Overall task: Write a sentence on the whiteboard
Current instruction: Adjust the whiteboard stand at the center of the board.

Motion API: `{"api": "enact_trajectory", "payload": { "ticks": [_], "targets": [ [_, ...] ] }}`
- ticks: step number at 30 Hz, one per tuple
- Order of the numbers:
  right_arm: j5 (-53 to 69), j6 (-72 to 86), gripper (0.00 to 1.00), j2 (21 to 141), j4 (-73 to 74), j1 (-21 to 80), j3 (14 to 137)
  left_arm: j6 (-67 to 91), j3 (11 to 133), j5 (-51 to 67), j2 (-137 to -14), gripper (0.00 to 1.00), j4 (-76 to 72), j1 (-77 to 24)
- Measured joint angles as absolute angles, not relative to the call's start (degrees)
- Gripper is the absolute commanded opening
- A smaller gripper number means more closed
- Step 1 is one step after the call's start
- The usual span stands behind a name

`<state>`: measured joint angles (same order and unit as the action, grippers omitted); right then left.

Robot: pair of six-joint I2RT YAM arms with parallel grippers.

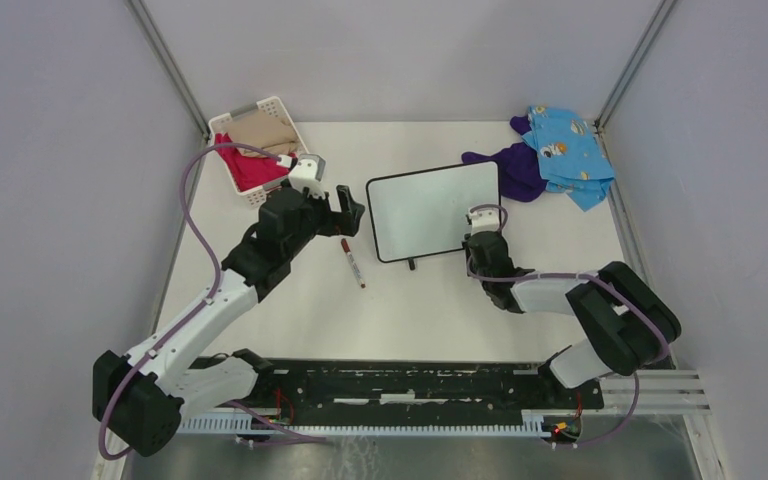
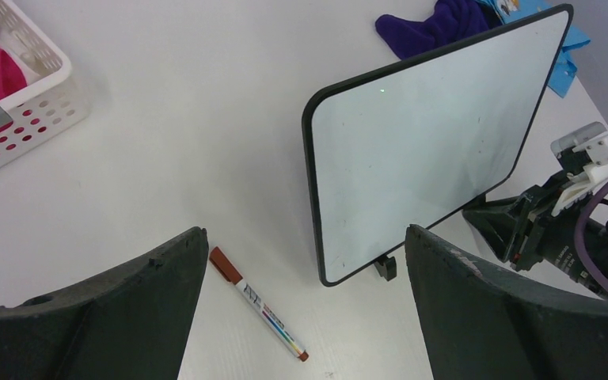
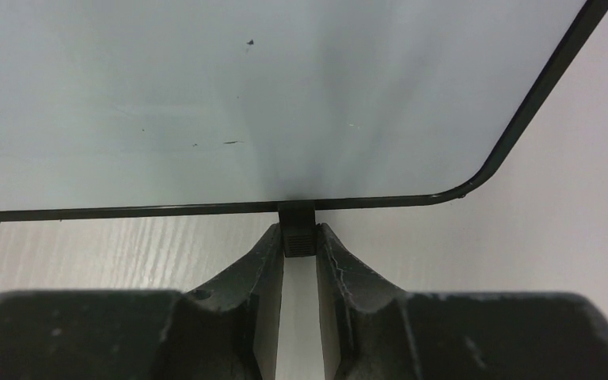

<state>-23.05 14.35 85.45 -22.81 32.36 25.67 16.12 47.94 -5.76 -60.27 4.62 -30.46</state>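
Grey walls close in a white table (image 1: 410, 310); near its middle the whiteboard (image 1: 430, 210) stands propped at a tilt, its thin black frame around a white face that carries only a few tiny dark specks; the right gripper (image 3: 298, 241) sits at the board's lower edge with its jaws drawn close around a small black foot (image 3: 297, 237), and they seem to press it from both sides, though the contact is hard to judge this close up; the left gripper (image 1: 345, 210) hangs just left of the board with its jaws spread wide and nothing between them; a marker (image 1: 352, 263) with a reddish cap lies flat on the table beneath it, apart from the board; a white basket (image 1: 222, 128) holding a pink cloth (image 1: 245, 165) stands at the far left; a purple cloth (image 1: 515, 170) and a blue printed cloth (image 1: 565, 150) lie bunched at the far right, behind the board.
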Motion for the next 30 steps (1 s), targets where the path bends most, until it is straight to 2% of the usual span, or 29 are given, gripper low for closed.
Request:
{"api": "enact_trajectory", "payload": {
  "ticks": [23, 26, 30],
  "targets": [
    [-25.7, 20.6, 0.27, 97.5, -23.2, 35.6, 37.7, 16.1, 47.9, -6.5, -60.3, 1.00, 4.7, -31.4],
    [-25.8, 20.6, 0.30, 98.7, -23.1, 35.6, 39.0, 16.1, 47.9, -6.8, -60.3, 1.00, 4.7, -31.4],
    [-25.7, 20.2, 0.46, 99.0, -23.1, 35.6, 39.2, 16.1, 47.9, -7.2, -60.4, 1.00, 4.7, -31.4]
  ]
}}
